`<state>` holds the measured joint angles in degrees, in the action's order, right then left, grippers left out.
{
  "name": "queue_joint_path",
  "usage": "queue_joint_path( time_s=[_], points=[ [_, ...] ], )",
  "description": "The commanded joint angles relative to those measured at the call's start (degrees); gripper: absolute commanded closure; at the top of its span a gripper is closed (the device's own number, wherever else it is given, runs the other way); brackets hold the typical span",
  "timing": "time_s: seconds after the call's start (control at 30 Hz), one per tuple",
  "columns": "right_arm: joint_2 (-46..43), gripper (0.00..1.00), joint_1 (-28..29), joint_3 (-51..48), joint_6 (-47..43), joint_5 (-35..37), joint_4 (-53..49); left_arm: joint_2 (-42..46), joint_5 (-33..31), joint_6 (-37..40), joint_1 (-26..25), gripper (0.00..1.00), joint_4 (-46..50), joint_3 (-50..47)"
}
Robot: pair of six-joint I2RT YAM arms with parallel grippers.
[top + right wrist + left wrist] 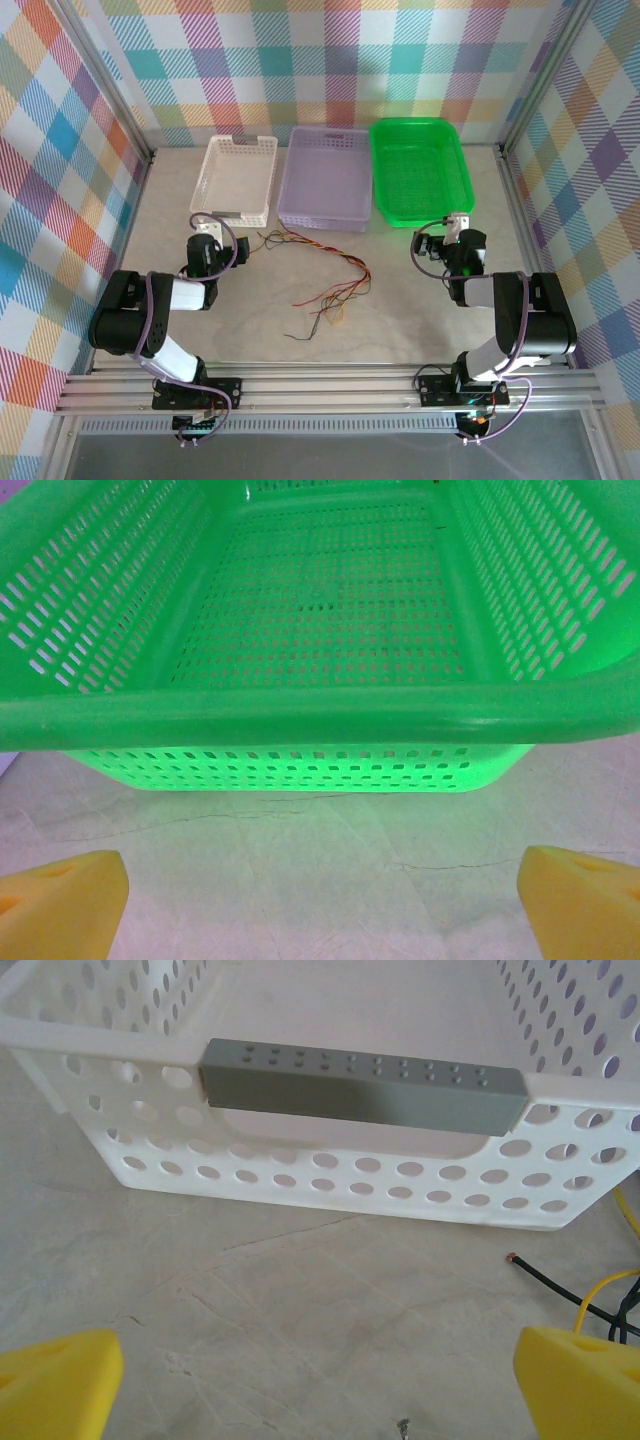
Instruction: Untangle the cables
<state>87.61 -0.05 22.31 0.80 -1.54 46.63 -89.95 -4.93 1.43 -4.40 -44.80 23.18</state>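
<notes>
- We see the cables [340, 257] lying tangled on the table [420, 320], just in front of the purple basket [322, 216], between the two arms.
- Left gripper [318, 1388]: fingers spread wide, holding nothing, facing the white basket [330, 1178]; we spot yellow and black wire ends near its right finger.
- Right gripper [320, 908]: fingers spread wide, holding nothing, facing the green basket [300, 718].

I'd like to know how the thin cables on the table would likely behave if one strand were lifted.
The cables lie in loose curves on the table, so they are probably floppy and would drape. Their strands cross, so one would likely drag others along. They look thin, hence probably light.
</notes>
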Motion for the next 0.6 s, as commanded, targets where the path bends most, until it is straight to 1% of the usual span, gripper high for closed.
queue_joint_path(
  time_s=[0.0,0.1,0.2,0.3,0.33,0.37,0.43,0.5,0.57],
  points=[
    [-2.4,0.0,0.0,0.2,1.0,1.8,1.0,0.3,1.0,0.9,0.3,0.0,-0.8,1.2],
    [-8.6,0.0,-0.1,-1.1,0.6,1.8,-2.3,0.4,1.0,0.9,0.3,0.0,-0.8,1.2],
    [-14.7,0.0,0.1,-0.9,2.2,4.6,-7.9,0.4,1.0,0.9,0.4,0.0,-0.8,1.2],
    [-18.7,0.0,0.6,0.3,3.5,2.2,-12.1,0.4,1.1,0.9,0.3,0.0,-0.8,1.2],
    [-20.2,0.0,0.9,1.4,3.6,-0.7,-14.2,0.4,1.1,0.9,0.3,0.0,-0.8,1.2],
    [-21.7,0.0,1.9,2.7,3.3,-2.1,-16.8,0.4,1.1,0.9,0.3,0.0,-0.8,1.2],
    [-24.4,0.0,4.1,4.4,3.0,-1.7,-20.9,0.4,1.1,0.9,0.4,0.0,-0.8,1.2],
    [-27.3,0.0,5.4,5.6,5.9,0.9,-24.6,0.4,1.1,0.9,0.3,0.0,-0.9,1.2],
    [-30.7,0.0,6.4,5.5,8.7,-1.2,-26.1,0.4,1.0,0.9,0.3,0.0,-0.9,1.2]
  ],
)
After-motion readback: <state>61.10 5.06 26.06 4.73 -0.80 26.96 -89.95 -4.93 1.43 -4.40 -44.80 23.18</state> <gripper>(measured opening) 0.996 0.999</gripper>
